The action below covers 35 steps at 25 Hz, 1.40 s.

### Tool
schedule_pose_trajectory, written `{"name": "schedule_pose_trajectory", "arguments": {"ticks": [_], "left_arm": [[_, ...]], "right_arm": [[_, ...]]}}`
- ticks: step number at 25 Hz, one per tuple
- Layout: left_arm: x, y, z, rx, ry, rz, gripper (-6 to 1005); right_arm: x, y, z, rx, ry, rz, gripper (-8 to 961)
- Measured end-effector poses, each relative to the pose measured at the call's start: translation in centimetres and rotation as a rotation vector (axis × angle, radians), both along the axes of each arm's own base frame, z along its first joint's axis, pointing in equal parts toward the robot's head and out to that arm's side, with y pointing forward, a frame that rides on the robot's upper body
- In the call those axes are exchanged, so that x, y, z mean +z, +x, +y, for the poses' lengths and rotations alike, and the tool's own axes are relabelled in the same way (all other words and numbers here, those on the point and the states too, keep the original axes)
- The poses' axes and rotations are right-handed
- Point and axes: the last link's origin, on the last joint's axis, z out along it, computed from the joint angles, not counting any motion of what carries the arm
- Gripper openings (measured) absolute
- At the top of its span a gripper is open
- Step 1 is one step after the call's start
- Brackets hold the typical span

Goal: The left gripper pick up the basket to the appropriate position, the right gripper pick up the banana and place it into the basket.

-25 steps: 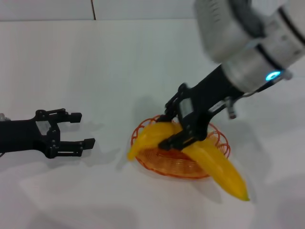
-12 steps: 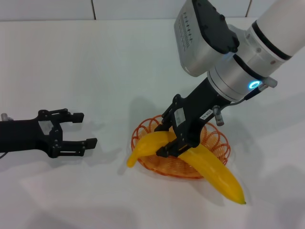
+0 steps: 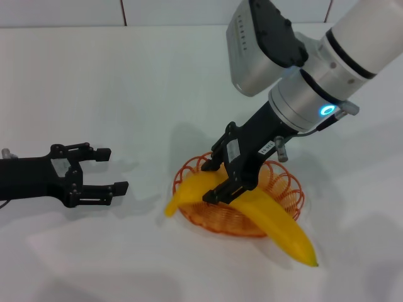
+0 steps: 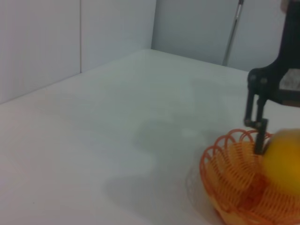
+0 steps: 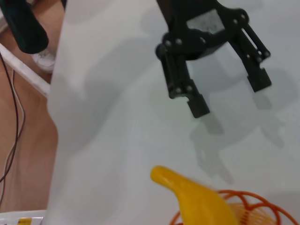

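The right gripper (image 3: 221,182) is closed across the mid-section of the banana (image 3: 252,211), with one finger on each side of the fruit. The banana lies across the basket (image 3: 286,189), directly beneath the gripper; both ends overhang the scalloped rim, the stem end toward the left gripper and the pointed tip on the opposite side. Whether the banana already bears on the wire cannot be determined.

Procedure for the current step, as judged from this position:
1. Lower until the banana is supported by the basket floor or rim.
2. Part the fingers only when the fruit is supported; a long overhang may roll it off the rim.
3. Retract along the gripper's own axis to avoid snagging the wire loops.

Arm pose: the right arm descends from the upper far side at a steep slant, wrist pitched down, fingers pointing toward the basket's near edge.

The left gripper (image 3: 94,171) lies low over the table (image 3: 126,75), well apart from the basket, fingers spread and empty, aimed toward the basket
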Motion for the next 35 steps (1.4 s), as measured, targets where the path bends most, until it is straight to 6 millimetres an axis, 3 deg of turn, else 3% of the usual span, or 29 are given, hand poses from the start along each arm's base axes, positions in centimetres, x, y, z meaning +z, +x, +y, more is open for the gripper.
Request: {"name": "schedule_pose_trajectory", "arguments": {"ticks": [4,9,13,18,21,24,25,26,31,35], "left_arm": [[0.0,0.1,0.0,-0.001,0.001,-0.001,868],[0.0,0.1,0.1,-0.002,0.001,-0.001,868],[0.0,0.0,0.0,0.001,0.000,0.000,868],[0.0,-0.2,-0.2,0.006,0.001,0.001,868],[0.0,-0.3,-0.1,0.011,0.006,0.005,868],[0.0,-0.4,-0.1,0.013,0.010,0.006,868],[0.0,-0.4,-0.1,0.012,0.010,0.006,868],[0.0,-0.4,-0.1,0.012,0.010,0.006,868],[0.0,-0.4,-0.1,0.013,0.011,0.005,868],[0.0,-0.4,-0.2,0.014,0.011,0.005,868]], "right_arm": [[-0.3,0.2,0.3,-0.016,-0.006,-0.010,528],[-0.2,0.1,0.5,-0.019,-0.004,-0.012,729],[0.1,-0.3,0.6,-0.008,-0.001,-0.006,743],[1.6,-0.7,0.4,-0.001,0.007,0.023,757],[3.7,-0.2,0.1,-0.006,0.028,0.047,756],[6.4,1.3,-0.3,-0.021,0.080,0.087,755],[8.1,2.8,-0.6,-0.039,0.119,0.116,755],[8.1,2.8,-0.6,-0.039,0.119,0.116,755],[11.8,7.9,-1.9,-0.091,0.203,0.206,753],[13.7,11.6,-4.0,-0.045,0.244,0.278,752]]}}
